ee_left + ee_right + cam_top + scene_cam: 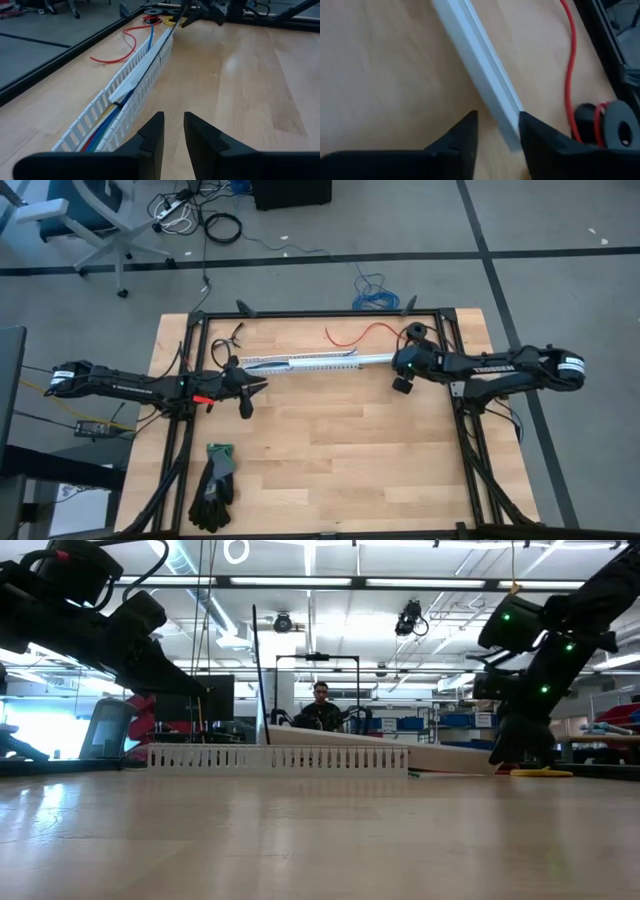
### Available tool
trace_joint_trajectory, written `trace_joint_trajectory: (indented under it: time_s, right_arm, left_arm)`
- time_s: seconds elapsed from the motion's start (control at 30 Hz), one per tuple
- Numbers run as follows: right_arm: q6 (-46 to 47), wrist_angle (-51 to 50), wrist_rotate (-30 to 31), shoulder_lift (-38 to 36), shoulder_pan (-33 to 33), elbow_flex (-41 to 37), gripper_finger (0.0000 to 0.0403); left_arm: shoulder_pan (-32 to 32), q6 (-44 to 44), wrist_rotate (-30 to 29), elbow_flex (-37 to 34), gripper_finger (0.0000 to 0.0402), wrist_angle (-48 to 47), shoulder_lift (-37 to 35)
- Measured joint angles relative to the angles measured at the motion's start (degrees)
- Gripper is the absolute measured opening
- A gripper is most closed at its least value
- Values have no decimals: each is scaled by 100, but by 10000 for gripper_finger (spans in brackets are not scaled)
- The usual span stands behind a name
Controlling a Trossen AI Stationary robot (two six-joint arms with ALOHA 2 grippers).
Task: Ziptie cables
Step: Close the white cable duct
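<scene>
Starting on the left of the light wooden table [330, 440], a pair of dark work gloves with green cuffs [214, 485] sits near the front edge, well apart from everything else. Just above that, the left gripper [172, 135] hovers at the left end of the long white slotted plastic channel [300, 363], fingers only a narrow gap apart and nothing between them. The bundle of thin yellow, green, blue and white cables [107, 127] lies inside that channel, running down its length under a loose white cover strip [142, 70]. Further along, a single thin red wire [355, 335] curls on the wood just behind the channel. Over at the right end, the right gripper [497, 127] sits right at the tip of the cover strip, jaws partly apart with the white end poking in between them, not obviously clamped.
</scene>
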Motion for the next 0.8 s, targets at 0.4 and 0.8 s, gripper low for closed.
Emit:
trace_joint_trajectory:
  time_s: [0.4,0.8]
  right_arm:
    - [1324,308,-1642,-109,-252,181,6]
    - [4923,108,-2807,-1089,1125,229,3]
  left_arm:
    - [2,-28,1,2,82,18,2]
    - [0,-57,3,2,82,-37,2]
